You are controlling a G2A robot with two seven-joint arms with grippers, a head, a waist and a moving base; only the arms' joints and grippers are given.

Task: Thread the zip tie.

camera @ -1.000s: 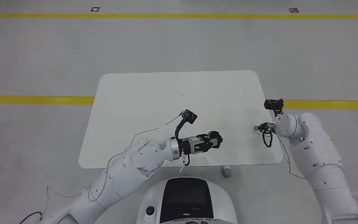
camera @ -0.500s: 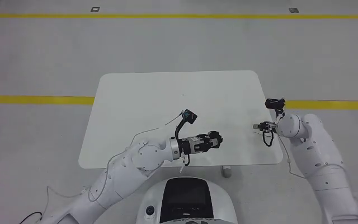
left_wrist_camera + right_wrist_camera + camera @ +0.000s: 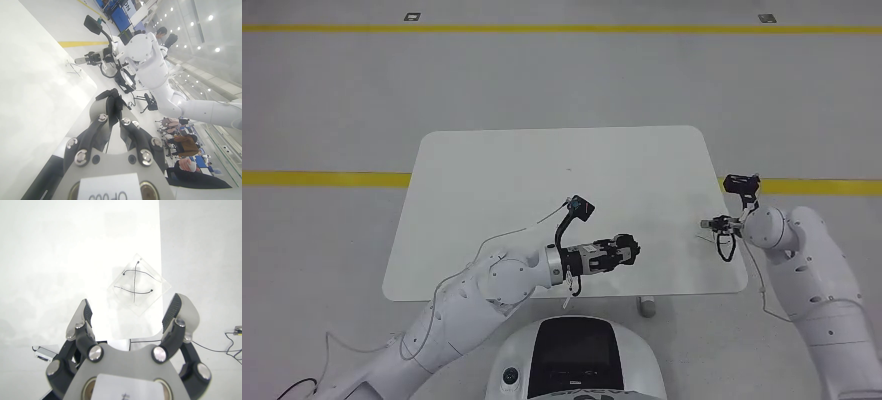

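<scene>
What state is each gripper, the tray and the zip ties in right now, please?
left gripper: shut, empty.
right gripper: open, empty, hovering above the clear tray.
clear tray: flat on the table, by one corner.
zip ties: three, loose and unthreaded, crossing one another in the tray.

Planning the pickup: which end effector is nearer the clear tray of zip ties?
Right. The right end effector hangs right by the clear tray; the left end effector is well apart from it.
</scene>
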